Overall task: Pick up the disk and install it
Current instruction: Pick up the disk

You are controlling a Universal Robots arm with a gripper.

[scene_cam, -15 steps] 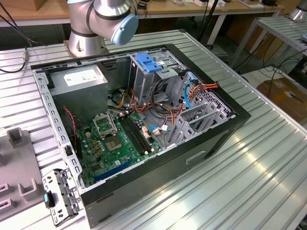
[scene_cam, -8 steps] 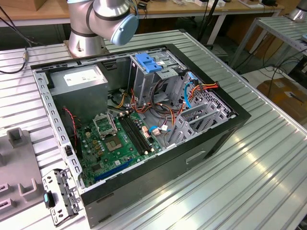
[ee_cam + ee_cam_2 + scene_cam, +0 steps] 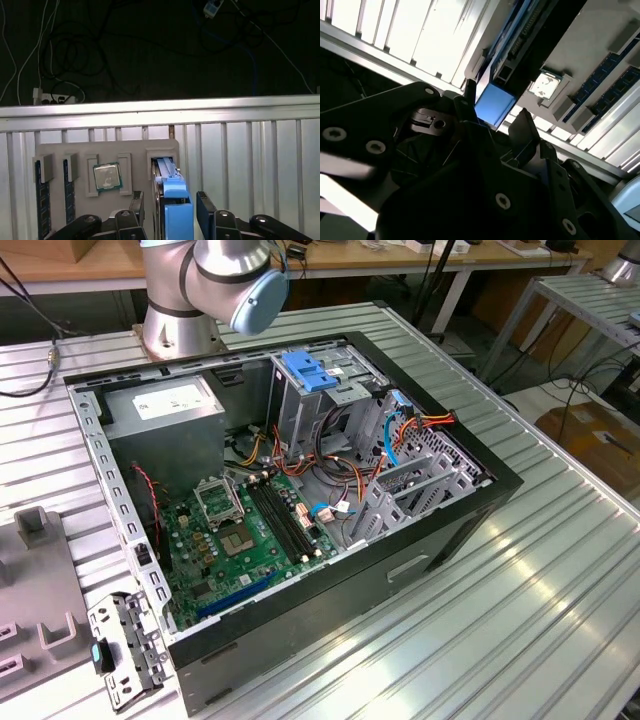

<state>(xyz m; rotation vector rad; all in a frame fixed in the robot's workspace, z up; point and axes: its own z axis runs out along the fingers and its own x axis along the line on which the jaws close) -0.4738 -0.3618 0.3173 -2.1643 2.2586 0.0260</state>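
The disk (image 3: pixel 166 172) stands on edge in a slot of a grey holder tray (image 3: pixel 130 150), its bright blue handle (image 3: pixel 178 212) pointing toward the camera. In the first wrist view my gripper (image 3: pixel 171 210) straddles that handle, with one black finger (image 3: pixel 138 207) on each side and a narrow gap showing at both. The second wrist view shows the same blue handle (image 3: pixel 495 104) between the fingers (image 3: pixel 524 125) of my gripper (image 3: pixel 496 112). The gripper is open. The disk sits fully in its slot.
The tray also holds a processor chip (image 3: pixel 107 176) and two memory sticks (image 3: pixel 42 200). An open computer case (image 3: pixel 420 570) lies on the ribbed metal table, with a silver drive cage and its light-blue latch (image 3: pixel 305 370), a labelled grey box (image 3: pixel 165 405) and the motherboard (image 3: pixel 250 530). The arm's base (image 3: pixel 190 300) stands behind it.
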